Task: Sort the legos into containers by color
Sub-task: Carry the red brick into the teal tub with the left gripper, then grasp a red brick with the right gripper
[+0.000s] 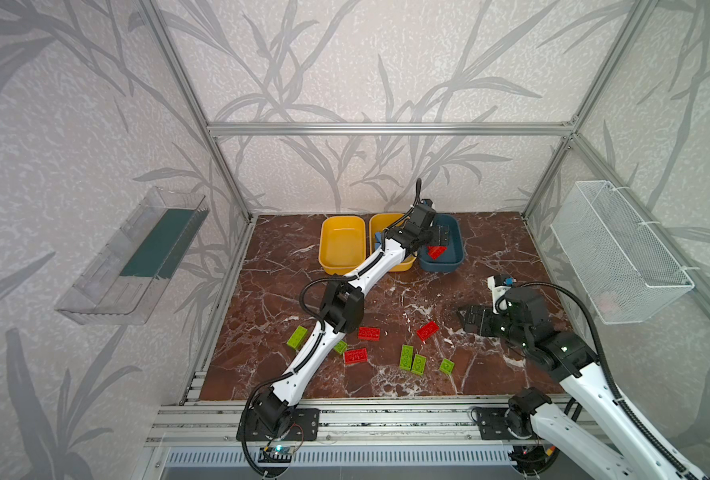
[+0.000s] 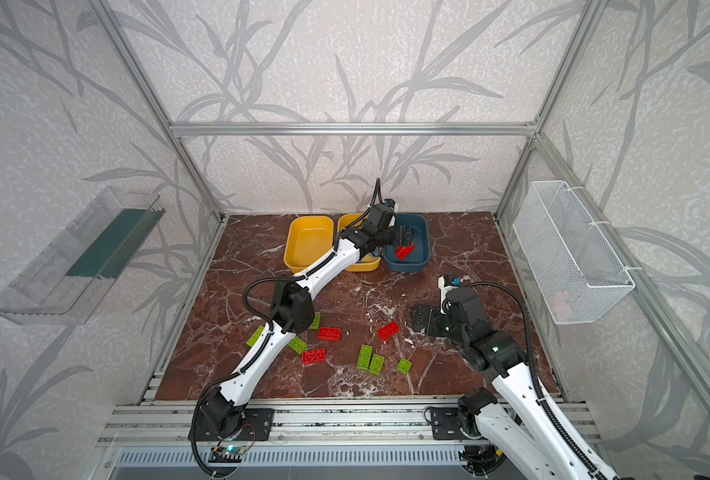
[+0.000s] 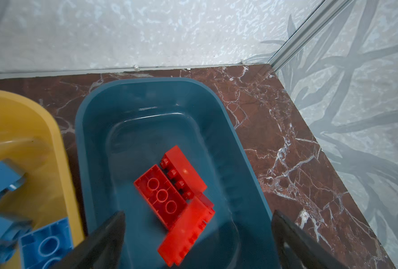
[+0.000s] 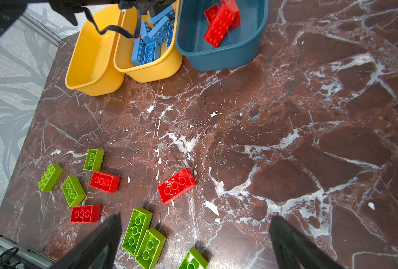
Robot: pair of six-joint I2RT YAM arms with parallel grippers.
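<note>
Above the blue tub (image 3: 95,139) at one o'clock, left gripper (image 3: 198,213) fingers (image 3: 109,233) gape over red bricks (image 3: 163,198); right gripper (image 4: 195,217) gapes too.

Bright, even light, soft shadows; one red lego (image 3: 186,230) blurred, top-view edges bowed.
</note>
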